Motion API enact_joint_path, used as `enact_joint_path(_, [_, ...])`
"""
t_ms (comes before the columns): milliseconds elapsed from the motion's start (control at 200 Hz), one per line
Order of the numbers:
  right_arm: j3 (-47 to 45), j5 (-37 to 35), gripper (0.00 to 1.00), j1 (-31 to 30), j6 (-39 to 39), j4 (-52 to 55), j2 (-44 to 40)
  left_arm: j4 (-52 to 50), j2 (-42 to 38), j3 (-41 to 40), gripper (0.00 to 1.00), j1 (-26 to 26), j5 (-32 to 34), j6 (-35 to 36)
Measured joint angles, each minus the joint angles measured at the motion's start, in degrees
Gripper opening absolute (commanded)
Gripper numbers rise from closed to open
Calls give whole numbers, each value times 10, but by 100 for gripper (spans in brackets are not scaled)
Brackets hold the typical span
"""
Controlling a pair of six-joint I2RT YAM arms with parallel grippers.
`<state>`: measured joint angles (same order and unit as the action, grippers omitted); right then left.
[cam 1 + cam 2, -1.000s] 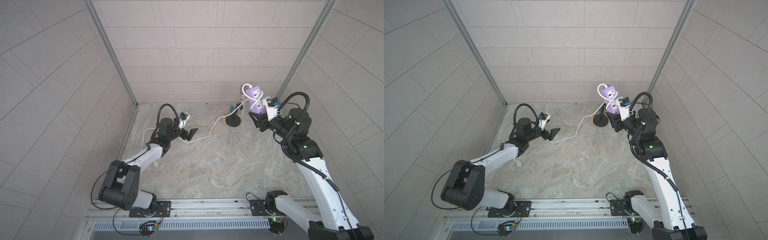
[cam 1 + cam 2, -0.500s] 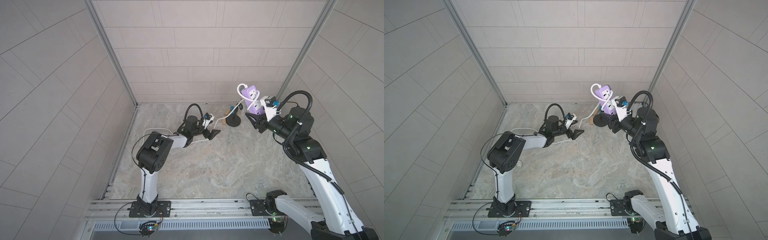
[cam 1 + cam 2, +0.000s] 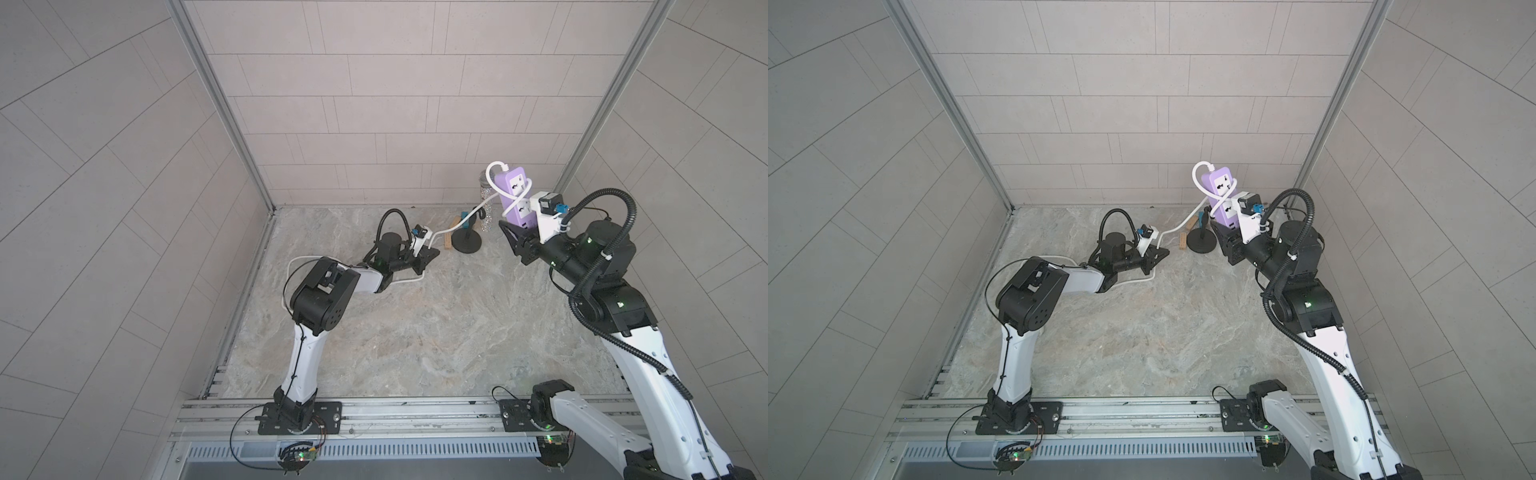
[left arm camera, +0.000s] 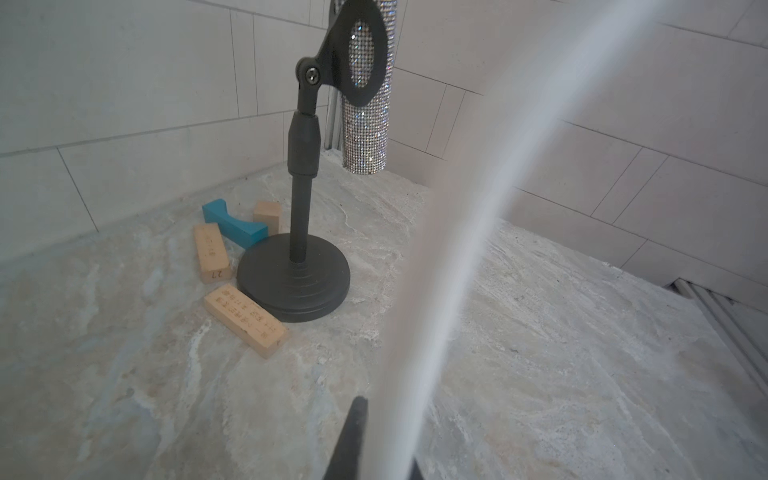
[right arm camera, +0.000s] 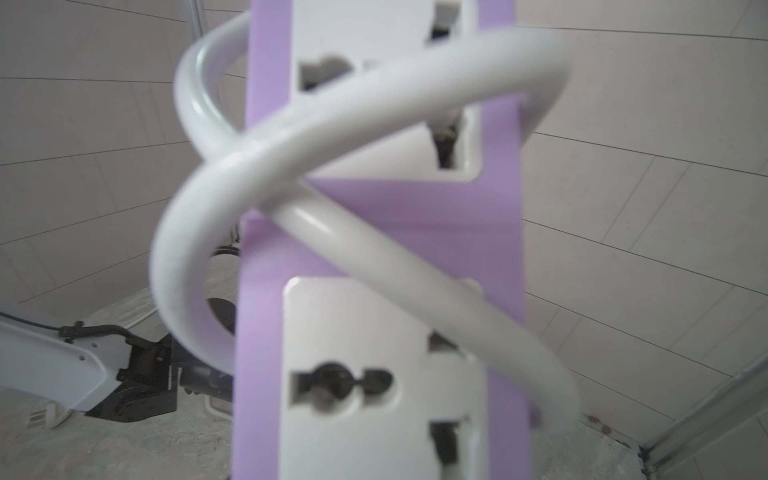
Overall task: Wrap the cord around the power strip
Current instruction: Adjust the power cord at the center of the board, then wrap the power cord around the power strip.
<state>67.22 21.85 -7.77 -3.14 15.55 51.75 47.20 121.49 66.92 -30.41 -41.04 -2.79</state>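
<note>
The lavender power strip (image 3: pixel 515 195) (image 3: pixel 1223 195) stands upright in the air at the back right, its lower end in my shut right gripper (image 3: pixel 521 227) (image 3: pixel 1230 232). In the right wrist view the strip (image 5: pixel 457 224) fills the frame and hides the fingers. The white cord (image 5: pixel 374 95) crosses its socket face in loose loops. From there the cord (image 3: pixel 444 230) (image 3: pixel 1173 230) slopes down to my left gripper (image 3: pixel 432 253) (image 3: pixel 1163 252), which is shut on it low over the table. In the left wrist view the cord (image 4: pixel 436 270) runs up from between the fingers (image 4: pixel 353 432). Slack trails behind the left arm.
A black microphone stand (image 3: pixel 466 245) (image 4: pixel 293 278) holding a glittery microphone (image 3: pixel 484 199) (image 4: pixel 368 124) stands between the two grippers, under the sloping cord. Wooden blocks (image 4: pixel 245 320) and a blue block (image 4: pixel 235 224) lie by its base. Tiled walls close the back and sides.
My left arm has swung from the left side toward the middle back, and its gripper has closed on the cord. The right arm shifted the strip slightly.
</note>
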Motion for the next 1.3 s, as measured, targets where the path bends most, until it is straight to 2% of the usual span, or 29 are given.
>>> enact_joint_path(105, [-24,-54,0,16,6,-10,-3,-21,-59,-70,0,0,-11,25])
enact_joint_path(215, [-47,-100,0,38,15,-15,-3,-91,-153,-129,0,-4,-21,78])
enact_joint_path(400, [-63,-158,0,49,-3,-15,7,-271,-295,-135,0,-13,-32,214])
enact_joint_path(605, [-84,-198,0,47,-36,7,22,-538,-360,-37,0,-16,-60,389])
enact_joint_path(780, [-103,-229,0,35,-60,47,23,-703,-394,63,0,-34,-76,491])
enact_joint_path(906, [-104,-244,0,12,-84,64,24,-772,-412,109,0,-60,-76,534])
enact_joint_path(1056, [-103,-273,0,-46,-120,93,40,-851,-405,176,0,-91,-56,581])
enact_joint_path(1301, [-134,-261,0,-101,-143,105,38,-904,-379,267,0,-102,-30,614])
